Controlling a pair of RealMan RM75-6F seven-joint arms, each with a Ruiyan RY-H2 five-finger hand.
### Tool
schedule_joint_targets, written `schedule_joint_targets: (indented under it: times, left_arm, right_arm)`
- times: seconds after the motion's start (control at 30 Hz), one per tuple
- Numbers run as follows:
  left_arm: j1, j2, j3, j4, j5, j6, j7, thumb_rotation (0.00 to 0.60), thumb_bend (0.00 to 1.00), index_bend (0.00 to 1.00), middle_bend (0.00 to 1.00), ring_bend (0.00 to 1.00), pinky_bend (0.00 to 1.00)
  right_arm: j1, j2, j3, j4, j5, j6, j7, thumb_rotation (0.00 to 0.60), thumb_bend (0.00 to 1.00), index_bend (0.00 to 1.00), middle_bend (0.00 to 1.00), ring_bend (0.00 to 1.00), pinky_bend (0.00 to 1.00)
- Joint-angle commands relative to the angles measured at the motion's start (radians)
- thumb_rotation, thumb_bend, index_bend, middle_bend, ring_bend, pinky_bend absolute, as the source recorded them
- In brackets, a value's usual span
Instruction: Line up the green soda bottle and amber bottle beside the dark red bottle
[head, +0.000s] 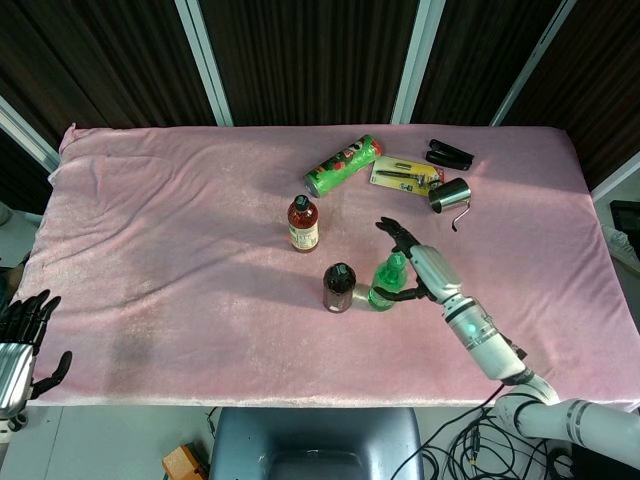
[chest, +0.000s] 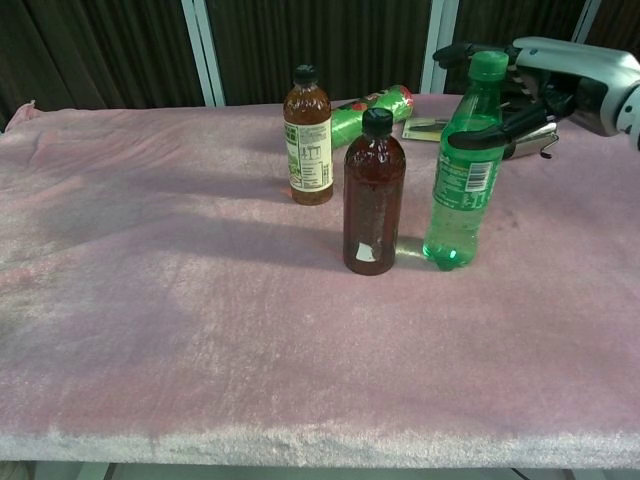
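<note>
The green soda bottle (head: 385, 285) (chest: 460, 190) stands just right of the dark red bottle (head: 339, 287) (chest: 373, 195), leaning a little toward my right hand (head: 420, 265) (chest: 550, 75). That hand's fingers are spread wide behind the bottle's neck, and only the thumb still lies across its shoulder. The amber bottle (head: 303, 223) (chest: 308, 140) stands upright farther back and to the left, apart from the other two. My left hand (head: 20, 345) hangs off the table's near left corner, fingers apart and holding nothing.
A green snack can (head: 343, 164) (chest: 365, 110) lies on its side behind the amber bottle. A yellow carded pack (head: 405, 175), a black stapler (head: 449, 154) and a metal cup (head: 449, 193) sit at the back right. A pink cloth (head: 160, 250) covers the table.
</note>
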Motion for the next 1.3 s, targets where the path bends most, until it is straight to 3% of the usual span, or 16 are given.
schedule_joint_targets:
  times: [0.03,0.17,0.37,0.53,0.7,0.77,0.87,1.3]
  left_arm:
    - [-0.003,0.006,-0.007,0.005,-0.004,0.001,-0.025,0.6,0.39,0.0,0.0,0.0,0.0]
    - [-0.029,0.006,-0.035,0.05,0.007,0.007,-0.156,0.6,0.39,0.0,0.0,0.0,0.0]
    - [-0.138,0.013,-0.133,0.152,-0.039,-0.07,-0.374,0.6,0.4,0.0,0.0,0.0,0.0]
    - [-0.276,0.038,-0.191,0.176,-0.045,-0.214,-0.599,0.6,0.4,0.0,0.0,0.0,0.0]
    - [-0.413,0.029,-0.219,0.194,-0.08,-0.414,-0.749,0.6,0.38,0.0,0.0,0.0,0.01]
    - [-0.485,0.006,-0.246,0.202,-0.117,-0.514,-0.875,0.6,0.37,0.0,0.0,0.0,0.02]
    - [-0.557,-0.043,-0.273,0.249,-0.155,-0.604,-0.985,0.6,0.35,0.0,0.0,0.0,0.03]
    - [-0.784,-0.322,-0.265,0.496,-0.189,-0.842,-1.055,0.6,0.33,0.0,0.0,0.0,0.03]
  right_arm:
    - [-0.028,0.073,-0.027,-0.059,-0.04,0.019,0.008,0.6,0.31,0.0,0.02,0.05,0.31]
    - [-0.075,0.195,-0.077,-0.133,-0.115,0.063,-0.004,0.6,0.25,0.0,0.0,0.0,0.2]
    - [-0.203,0.313,-0.172,-0.145,-0.208,0.211,-0.054,0.6,0.25,0.0,0.0,0.0,0.12]
    - [-0.313,0.295,-0.253,-0.051,-0.231,0.29,-0.127,0.6,0.25,0.0,0.0,0.0,0.11]
    - [-0.371,0.243,-0.306,0.046,-0.256,0.311,-0.134,0.6,0.25,0.0,0.0,0.0,0.11]
    - [-0.39,0.216,-0.328,0.089,-0.274,0.318,-0.149,0.6,0.25,0.0,0.0,0.0,0.11]
    - [-0.405,0.187,-0.344,0.133,-0.292,0.32,-0.165,0.6,0.25,0.0,0.0,0.0,0.11]
    - [-0.423,0.199,-0.329,0.181,-0.294,0.376,-0.073,0.6,0.25,0.0,0.0,0.0,0.11]
